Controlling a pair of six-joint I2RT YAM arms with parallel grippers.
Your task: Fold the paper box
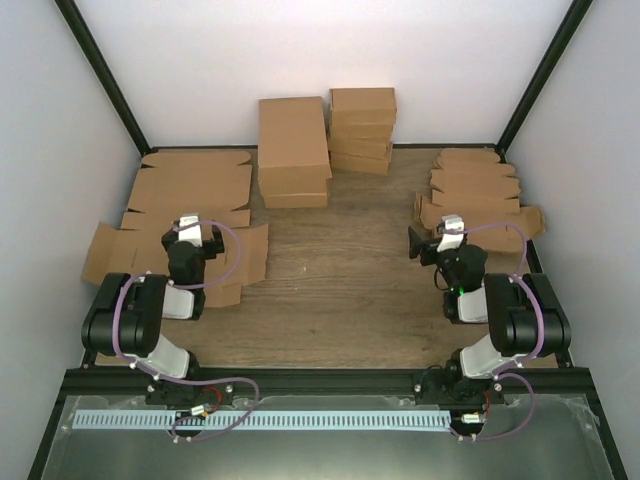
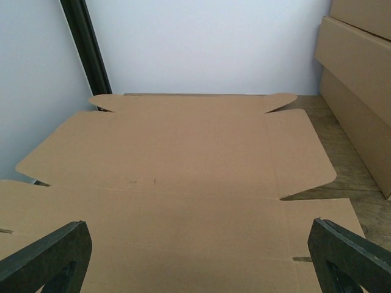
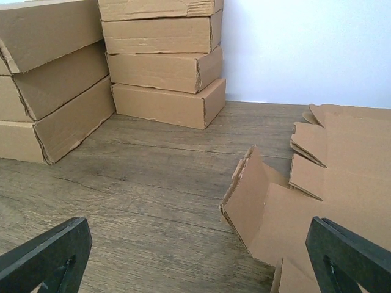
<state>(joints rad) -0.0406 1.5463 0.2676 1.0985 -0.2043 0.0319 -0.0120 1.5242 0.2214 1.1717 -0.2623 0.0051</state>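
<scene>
The paper box (image 3: 275,213) is a small brown die-cut piece lying flat at the right of the table, its left flap (image 3: 247,192) standing up. From above, the paper box (image 1: 490,228) is the nearest piece of a pile of like pieces (image 1: 478,180). My right gripper (image 3: 197,229) is open over bare wood, with the raised flap just inside its right finger. In the top view the right gripper (image 1: 445,236) sits at the piece's left edge. My left gripper (image 2: 197,232) is open and empty above a large flat cardboard sheet (image 2: 183,152); seen from overhead, the left gripper (image 1: 192,238) is over that sheet.
Two stacks of folded brown boxes (image 1: 293,150) (image 1: 362,130) stand at the back centre, also in the right wrist view (image 3: 165,67). Large flat sheets (image 1: 190,190) cover the left side. Black frame posts (image 2: 85,55) and white walls close the table in.
</scene>
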